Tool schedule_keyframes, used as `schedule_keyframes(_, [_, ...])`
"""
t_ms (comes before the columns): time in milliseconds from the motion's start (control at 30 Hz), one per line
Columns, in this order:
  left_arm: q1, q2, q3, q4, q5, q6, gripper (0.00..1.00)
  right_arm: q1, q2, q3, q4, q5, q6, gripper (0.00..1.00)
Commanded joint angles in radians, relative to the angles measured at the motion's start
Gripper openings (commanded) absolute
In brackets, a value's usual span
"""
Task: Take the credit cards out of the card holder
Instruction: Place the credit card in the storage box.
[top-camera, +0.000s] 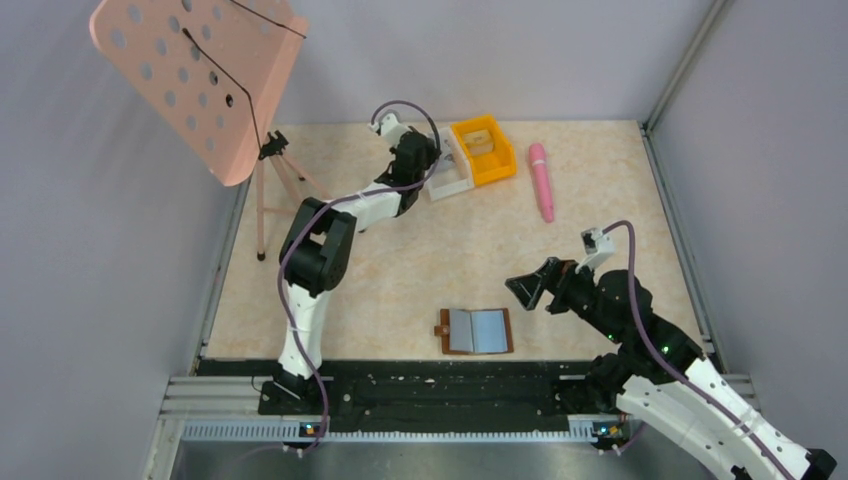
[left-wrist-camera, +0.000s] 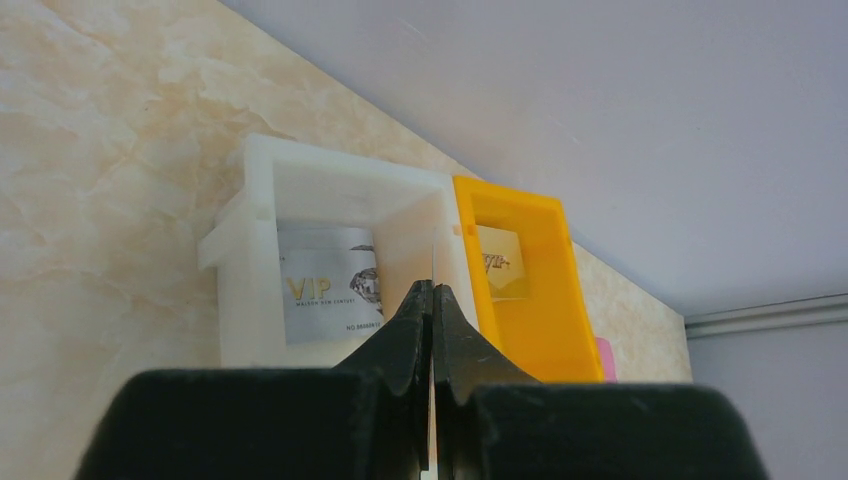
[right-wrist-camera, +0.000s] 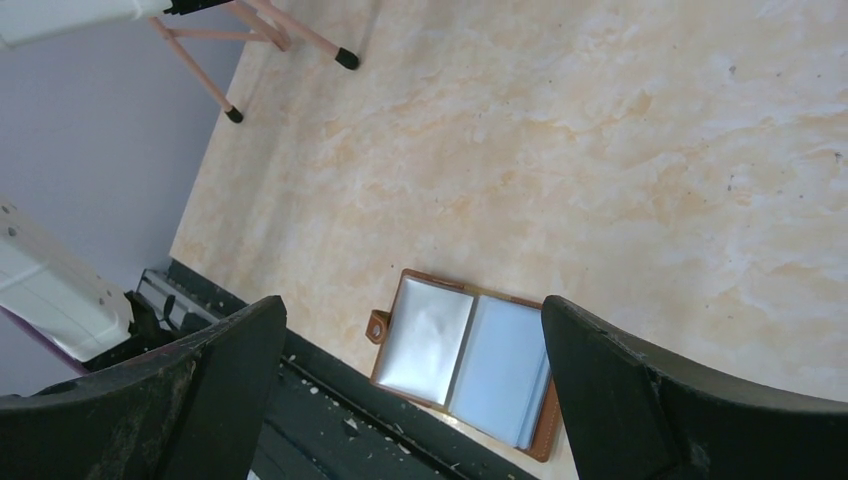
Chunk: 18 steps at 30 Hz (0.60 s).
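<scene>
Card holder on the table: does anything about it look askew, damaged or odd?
Nothing stands out. The card holder lies open and flat near the table's front edge, roughly square to it, with nothing touching it.

Card (left-wrist-camera: 325, 285) in white bin (left-wrist-camera: 260, 170): small print unreadable.
Card holder (right-wrist-camera: 465, 360) pockets: contents unclear.
Pink item (left-wrist-camera: 604, 358): in full view right of orange bin (left-wrist-camera: 540, 320).

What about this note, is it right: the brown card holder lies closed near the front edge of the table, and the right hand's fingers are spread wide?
Not quite. The card holder lies open, not closed: its two pale inner pockets face up, as the right wrist view shows. The rest stands: it is near the front edge of the table, and the right hand has its fingers spread wide.
</scene>
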<state>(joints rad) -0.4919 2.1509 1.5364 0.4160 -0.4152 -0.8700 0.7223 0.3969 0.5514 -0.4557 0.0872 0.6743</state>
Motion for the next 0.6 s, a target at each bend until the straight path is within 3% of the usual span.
schedule_keyframes(0, [0.005,0.049,0.077,0.019,0.002,0.054,0.00,-0.009,-0.009,0.039,-0.011,0.027,-0.006,0.99])
schedule_keyframes(567, [0.006,0.174,0.171,0.006,-0.025,0.099,0.00,-0.009,0.058,0.046,0.017,0.058,-0.016,0.99])
